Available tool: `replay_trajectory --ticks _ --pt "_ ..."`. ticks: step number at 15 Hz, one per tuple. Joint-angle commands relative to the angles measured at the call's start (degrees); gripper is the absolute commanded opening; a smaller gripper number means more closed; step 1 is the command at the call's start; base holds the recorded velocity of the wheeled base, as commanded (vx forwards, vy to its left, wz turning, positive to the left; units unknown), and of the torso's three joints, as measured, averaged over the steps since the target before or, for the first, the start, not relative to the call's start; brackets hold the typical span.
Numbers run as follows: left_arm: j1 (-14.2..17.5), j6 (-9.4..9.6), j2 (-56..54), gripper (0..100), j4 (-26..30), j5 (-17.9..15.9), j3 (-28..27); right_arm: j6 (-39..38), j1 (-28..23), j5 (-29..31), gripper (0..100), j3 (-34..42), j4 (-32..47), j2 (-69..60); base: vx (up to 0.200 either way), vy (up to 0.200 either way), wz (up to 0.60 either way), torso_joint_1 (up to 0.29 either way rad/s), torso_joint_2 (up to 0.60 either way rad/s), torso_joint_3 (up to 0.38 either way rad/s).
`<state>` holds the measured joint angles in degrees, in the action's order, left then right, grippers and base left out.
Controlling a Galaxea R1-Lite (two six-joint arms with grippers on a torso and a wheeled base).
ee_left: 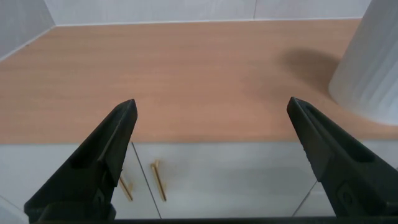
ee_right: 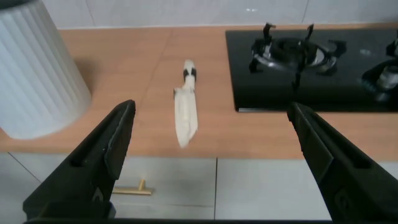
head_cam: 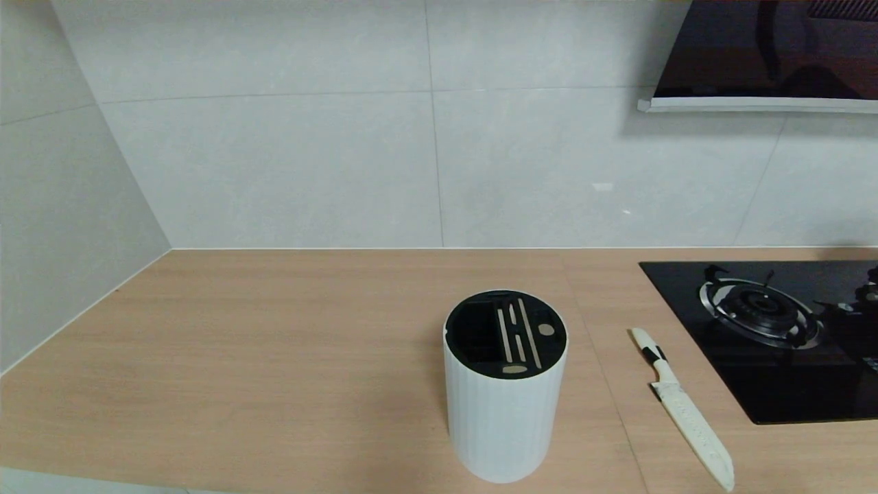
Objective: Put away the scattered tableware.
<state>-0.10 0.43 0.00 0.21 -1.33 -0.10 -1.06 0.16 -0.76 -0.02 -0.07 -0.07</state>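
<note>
A white knife (head_cam: 682, 406) with a black band on its handle lies flat on the wooden counter (head_cam: 274, 357), between the holder and the hob; it also appears as the knife (ee_right: 185, 107) in the right wrist view. A white ribbed cylindrical holder (head_cam: 504, 391) with a black slotted top stands near the counter's front edge, also seen as the holder (ee_left: 370, 68) and the holder (ee_right: 37, 74). My left gripper (ee_left: 211, 109) is open, in front of the counter edge, left of the holder. My right gripper (ee_right: 212, 111) is open, in front of the counter edge, facing the knife.
A black gas hob (head_cam: 775, 329) with a burner sits at the right. A range hood (head_cam: 768, 55) hangs on the tiled wall above it. Cabinet doors with gold handles (ee_left: 157, 180) lie below the counter. Bare counter stretches to the left.
</note>
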Motion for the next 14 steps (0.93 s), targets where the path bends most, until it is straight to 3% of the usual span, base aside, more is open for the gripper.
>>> replay_trajectory --ticks 1,4,14 --pt "0.01 0.01 0.00 100 -0.03 0.01 0.01 0.01 0.02 -0.04 100 -0.06 -0.01 0.07 0.000 0.000 0.00 0.295 -0.59 -0.315" --pt "0.01 0.01 0.00 100 0.06 0.01 0.01 0.01 0.02 -0.04 100 0.02 -0.01 0.07 0.000 0.000 0.00 0.180 -0.36 -0.188" --pt "0.01 0.01 0.00 100 0.06 0.01 0.01 0.09 0.02 -0.04 100 0.02 -0.01 0.07 0.000 0.000 -0.06 0.003 -0.01 -0.003"
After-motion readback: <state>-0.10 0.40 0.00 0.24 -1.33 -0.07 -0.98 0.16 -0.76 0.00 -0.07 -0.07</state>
